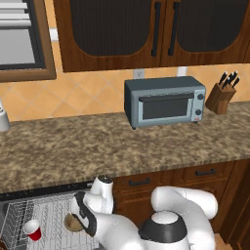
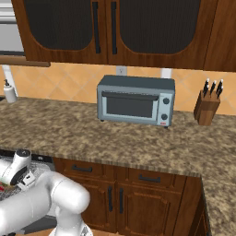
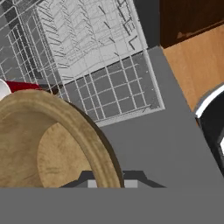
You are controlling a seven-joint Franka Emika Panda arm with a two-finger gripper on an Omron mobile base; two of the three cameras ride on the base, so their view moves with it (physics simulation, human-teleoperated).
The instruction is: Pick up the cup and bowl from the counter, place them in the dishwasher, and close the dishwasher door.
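The tan wooden bowl [image 1: 73, 223] hangs tilted over the open dishwasher's wire rack [image 1: 49, 212], with my gripper [image 1: 74, 218] shut on its rim. In the hand view the bowl [image 3: 48, 144] fills the lower left, its rim pinched in my gripper [image 3: 113, 180]. The red cup [image 1: 32, 229] lies in the rack to the bowl's left; a sliver of it [image 3: 22, 85] peeks out behind the bowl. Beneath the rack [image 3: 92, 48] lies the lowered grey dishwasher door [image 3: 153, 144]. The granite counter [image 1: 122, 141] runs above.
A grey toaster oven [image 1: 165, 102] and a knife block [image 1: 222, 95] stand at the back of the counter. A white-grey container [image 1: 2, 117] sits at the far left. Dark wood cabinets [image 2: 115, 193] flank the dishwasher on the right.
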